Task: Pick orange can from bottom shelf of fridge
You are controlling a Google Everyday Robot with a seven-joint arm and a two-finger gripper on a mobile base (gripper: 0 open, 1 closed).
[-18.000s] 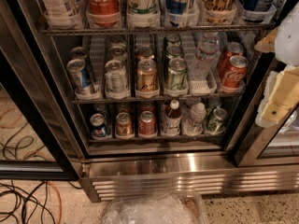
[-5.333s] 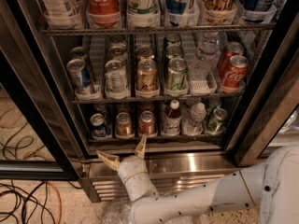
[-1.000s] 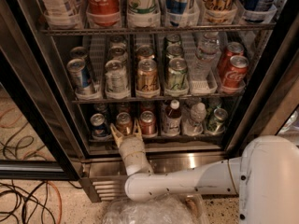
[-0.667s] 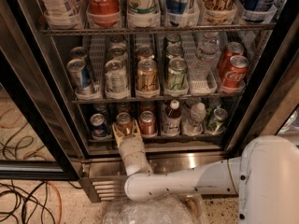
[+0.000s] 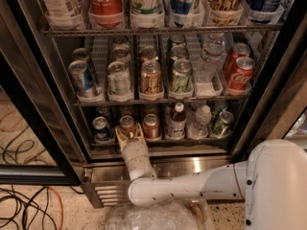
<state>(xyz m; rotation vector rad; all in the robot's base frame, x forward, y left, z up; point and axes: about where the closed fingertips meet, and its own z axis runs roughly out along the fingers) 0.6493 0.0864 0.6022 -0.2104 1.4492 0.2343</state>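
Observation:
The fridge [image 5: 201, 164] stands open in front of me, its racks full of cans and bottles. On the bottom shelf [image 5: 160, 141], the orange can [image 5: 127, 123] stands second from the left, between a blue can [image 5: 100, 127] and a redder can [image 5: 151, 125]. My gripper [image 5: 128, 131] reaches up from below on the white arm [image 5: 192, 186]. Its tan fingers [image 5: 119, 134] sit tight against both sides of the orange can, shut on it. The can stands upright on the shelf.
Right of the redder can stand a brown bottle [image 5: 177, 120], a clear bottle [image 5: 200, 121] and a green can [image 5: 223, 122]. The middle rack [image 5: 144, 101] hangs just above. Black door frames [image 5: 36, 128] flank the opening. Cables [image 5: 24, 210] and a plastic bag [image 5: 153, 217] lie on the floor.
Since 5.3 s ago the gripper has come down to the orange can. Over the last second it has stayed in place around the can.

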